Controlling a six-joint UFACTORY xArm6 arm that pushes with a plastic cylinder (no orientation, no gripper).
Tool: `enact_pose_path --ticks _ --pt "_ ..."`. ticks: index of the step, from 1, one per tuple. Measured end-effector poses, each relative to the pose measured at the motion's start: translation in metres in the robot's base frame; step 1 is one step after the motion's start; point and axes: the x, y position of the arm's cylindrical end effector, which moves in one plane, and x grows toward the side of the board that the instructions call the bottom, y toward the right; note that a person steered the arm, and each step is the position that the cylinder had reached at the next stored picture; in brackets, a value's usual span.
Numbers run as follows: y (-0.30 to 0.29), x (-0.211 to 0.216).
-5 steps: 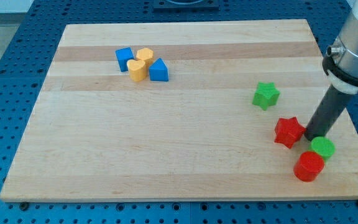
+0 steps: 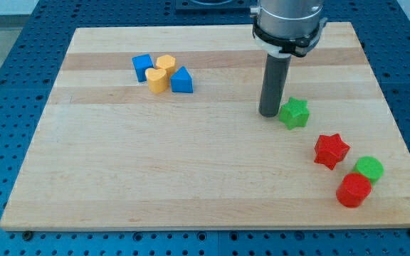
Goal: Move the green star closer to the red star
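Note:
The green star (image 2: 295,113) lies on the wooden board at the view's right of centre. The red star (image 2: 331,150) lies below and to the right of it, about a block's width apart. My tip (image 2: 268,112) stands on the board right at the green star's left side, touching or nearly touching it. The dark rod rises from there to the arm at the view's top.
A green round block (image 2: 369,169) and a red round block (image 2: 353,190) sit touching just below the red star, near the board's right edge (image 2: 397,135). Two blue blocks (image 2: 142,67), (image 2: 182,80) and two yellow blocks (image 2: 165,63), (image 2: 157,80) cluster at the upper left.
My tip has moved from beside the red star's right side up and left to the green star's left side. The green star has shifted slightly left and down.

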Motion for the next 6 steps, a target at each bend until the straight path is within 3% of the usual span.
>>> enact_pose_path --ticks 3,5,6 --pt "0.051 -0.012" --pt "0.064 0.042" --pt "0.064 0.042"
